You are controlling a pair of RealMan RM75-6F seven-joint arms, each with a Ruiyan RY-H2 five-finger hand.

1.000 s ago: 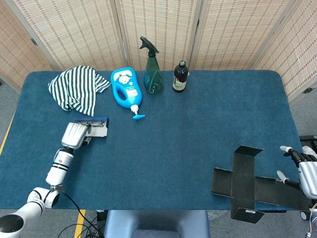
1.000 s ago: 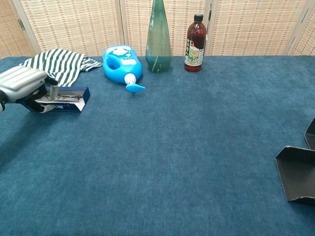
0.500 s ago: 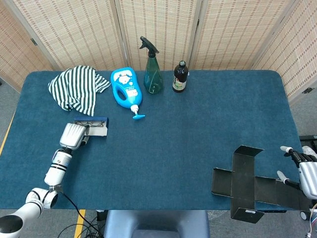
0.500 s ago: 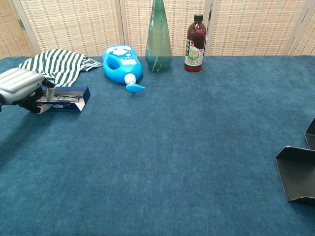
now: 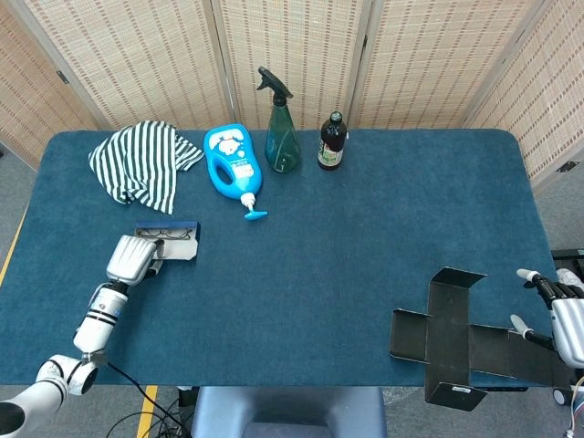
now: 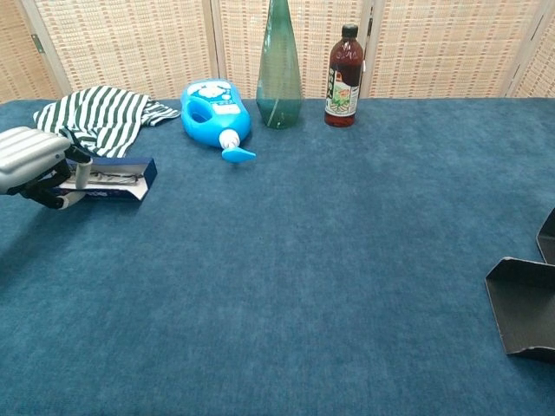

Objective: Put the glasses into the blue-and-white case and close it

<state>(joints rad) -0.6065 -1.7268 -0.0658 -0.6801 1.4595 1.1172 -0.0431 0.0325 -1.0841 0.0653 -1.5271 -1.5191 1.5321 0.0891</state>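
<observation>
The blue-and-white case (image 5: 170,243) (image 6: 111,178) lies open at the table's left side, just in front of the striped cloth. The glasses (image 5: 165,234) (image 6: 110,176) lie inside it. My left hand (image 5: 131,260) (image 6: 35,165) grips the case by its left end. My right hand (image 5: 564,315) hangs off the table's right front edge, fingers spread, holding nothing; it does not show in the chest view.
A striped cloth (image 5: 141,162) lies at the back left. A blue jug (image 5: 232,160) lies on its side beside a green spray bottle (image 5: 280,137) and a brown bottle (image 5: 331,142). An unfolded black carton (image 5: 456,338) sits at the front right.
My left hand has shifted slightly toward the near-left, its fingers closing on the case's left end. The right hand has not moved.
</observation>
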